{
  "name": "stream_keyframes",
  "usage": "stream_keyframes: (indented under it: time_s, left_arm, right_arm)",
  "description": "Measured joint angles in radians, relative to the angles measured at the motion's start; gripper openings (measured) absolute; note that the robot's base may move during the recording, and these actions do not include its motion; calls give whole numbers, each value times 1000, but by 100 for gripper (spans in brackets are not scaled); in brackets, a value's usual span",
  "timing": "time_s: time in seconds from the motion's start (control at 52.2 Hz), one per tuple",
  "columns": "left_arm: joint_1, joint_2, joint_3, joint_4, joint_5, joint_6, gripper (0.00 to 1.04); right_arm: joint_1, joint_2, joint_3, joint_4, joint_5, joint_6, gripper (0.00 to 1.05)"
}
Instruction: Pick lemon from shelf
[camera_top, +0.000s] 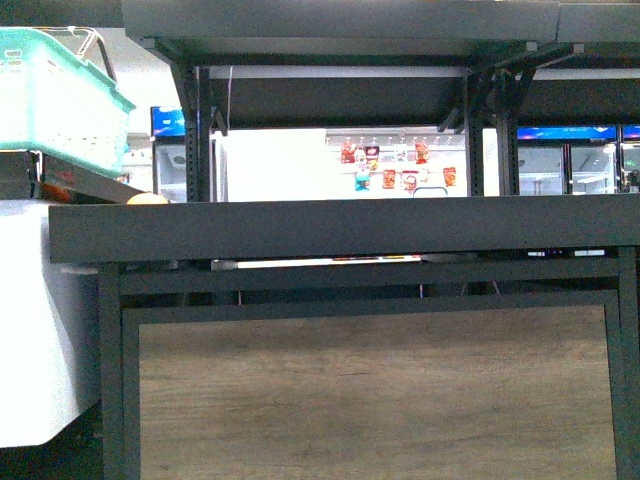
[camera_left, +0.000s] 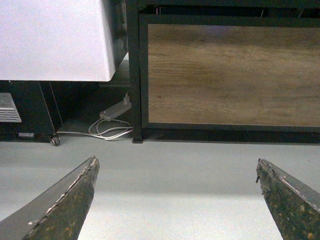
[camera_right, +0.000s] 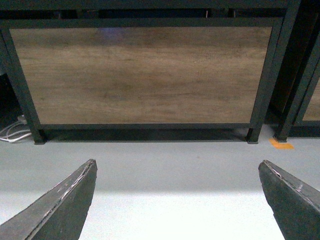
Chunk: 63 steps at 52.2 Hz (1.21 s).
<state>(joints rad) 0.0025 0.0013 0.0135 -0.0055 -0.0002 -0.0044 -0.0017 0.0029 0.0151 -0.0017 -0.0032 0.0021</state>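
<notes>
Facing the shelf (camera_top: 350, 230), both arms hang low over the grey floor (camera_right: 150, 150). In its wrist view the left gripper (camera_left: 175, 160) has its two dark, scuffed fingers (camera_left: 70, 200) spread wide apart with only floor between them. The right gripper (camera_right: 177, 161) is spread just as wide and holds nothing.

Beyond the left gripper, a power strip (camera_left: 115, 111) and a loop of white cable (camera_left: 107, 131) lie on the floor just beside the shelf's left foot, under the edge of a white cabinet (camera_left: 50, 40). Beyond the right gripper, an orange floor mark (camera_right: 281, 144) lies near the shelf's right foot.

The wood-grain panel (camera_top: 370, 390), framed in black, fills the lower front of the shelf. Above it the wide dark lip of the middle deck crosses the front view, and the upper deck (camera_top: 340, 20) sits overhead on black posts and angled braces.

A small rounded yellow-orange object (camera_top: 147, 198) shows just above the lip, near the middle deck's left end. Only its top is visible, so whether it is the lemon cannot be told.

A teal basket (camera_top: 55, 95) stands higher, beyond the deck's left end. Through the gap between the decks, lit display cases with red packets (camera_top: 388, 178) appear far behind.
</notes>
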Motion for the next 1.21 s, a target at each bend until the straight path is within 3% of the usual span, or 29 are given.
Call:
stream_keyframes:
  time_s: [1.207]
  left_arm:
    - [0, 0, 0, 0, 0, 0, 97]
  right_arm:
    - [0, 0, 0, 0, 0, 0, 97]
